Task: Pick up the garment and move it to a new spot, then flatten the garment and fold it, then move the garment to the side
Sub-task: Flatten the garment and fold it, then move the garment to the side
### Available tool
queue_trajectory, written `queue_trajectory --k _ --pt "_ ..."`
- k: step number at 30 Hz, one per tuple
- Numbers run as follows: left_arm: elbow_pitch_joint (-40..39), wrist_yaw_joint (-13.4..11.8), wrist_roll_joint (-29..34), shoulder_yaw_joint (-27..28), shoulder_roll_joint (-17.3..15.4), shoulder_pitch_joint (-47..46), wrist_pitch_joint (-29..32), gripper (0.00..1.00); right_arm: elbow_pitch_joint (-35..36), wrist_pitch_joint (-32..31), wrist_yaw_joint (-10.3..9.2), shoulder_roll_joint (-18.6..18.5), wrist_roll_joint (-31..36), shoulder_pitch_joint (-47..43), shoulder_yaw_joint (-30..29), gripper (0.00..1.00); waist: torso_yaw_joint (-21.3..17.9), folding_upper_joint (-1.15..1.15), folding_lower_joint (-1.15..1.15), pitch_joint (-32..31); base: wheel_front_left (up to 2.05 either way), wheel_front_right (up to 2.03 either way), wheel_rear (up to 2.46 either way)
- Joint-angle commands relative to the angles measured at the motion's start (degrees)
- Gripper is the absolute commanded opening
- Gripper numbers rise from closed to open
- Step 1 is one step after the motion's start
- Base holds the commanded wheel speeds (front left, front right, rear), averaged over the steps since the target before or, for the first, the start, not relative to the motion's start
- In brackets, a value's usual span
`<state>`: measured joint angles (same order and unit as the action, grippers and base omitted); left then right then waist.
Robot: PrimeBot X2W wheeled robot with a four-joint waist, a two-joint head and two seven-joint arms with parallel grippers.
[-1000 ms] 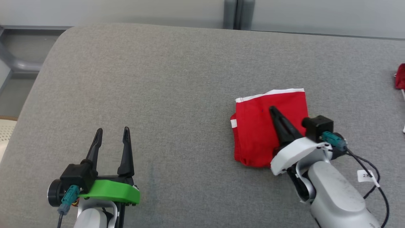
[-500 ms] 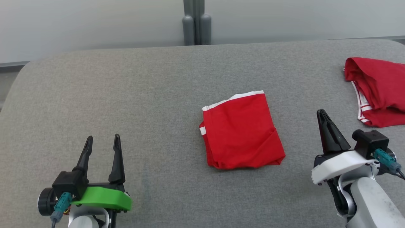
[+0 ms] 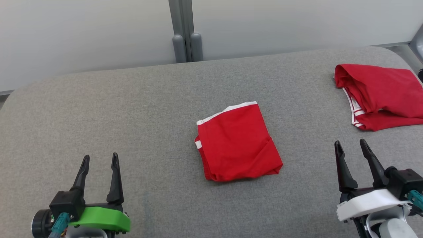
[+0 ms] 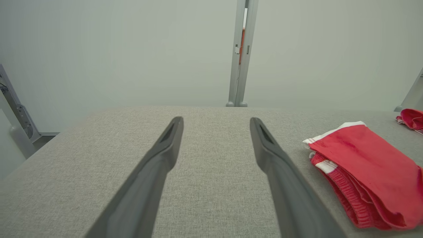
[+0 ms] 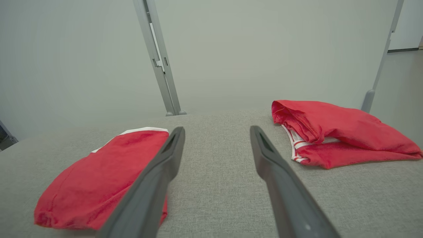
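Head view: grey table (image 3: 132,109), folded red garment (image 3: 236,142) at its middle, white band along the far edge, touched by nothing. Left claw (image 3: 100,156) at lower left, green-collared, spread wide, empty, well apart from the garment. Right claw (image 3: 350,142) at lower right, white-collared, likewise spread, pinching nothing. Second garment (image 3: 380,94) by the table's far right corner, red too, loosely bunched, white stripes at its left edge. Behind the table, pale wall (image 3: 82,33) and grey post (image 3: 183,33). Right wrist view: garment left of the parted fingers, second garment to their right, bare table between.
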<state>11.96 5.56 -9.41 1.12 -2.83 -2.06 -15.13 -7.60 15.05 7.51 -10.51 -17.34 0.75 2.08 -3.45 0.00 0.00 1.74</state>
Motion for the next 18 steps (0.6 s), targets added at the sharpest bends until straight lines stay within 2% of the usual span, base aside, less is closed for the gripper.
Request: queue_trajectory --k 1,18 --pt "-0.08 0.27 0.84 0.33 -0.16 1.03 0.02 1.0 0.75 0.15 -0.06 0.26 0.51 -1.18 -0.31 1.0 0.13 0.0 0.0 -0.43 0.0 0.0 0.0" --pt "-1.34 0.34 2.88 1.15 -0.16 3.92 0.02 1.0 5.28 0.16 -0.06 3.02 3.31 -6.64 0.39 1.0 1.77 0.0 0.0 -2.2 0.0 0.0 0.0"
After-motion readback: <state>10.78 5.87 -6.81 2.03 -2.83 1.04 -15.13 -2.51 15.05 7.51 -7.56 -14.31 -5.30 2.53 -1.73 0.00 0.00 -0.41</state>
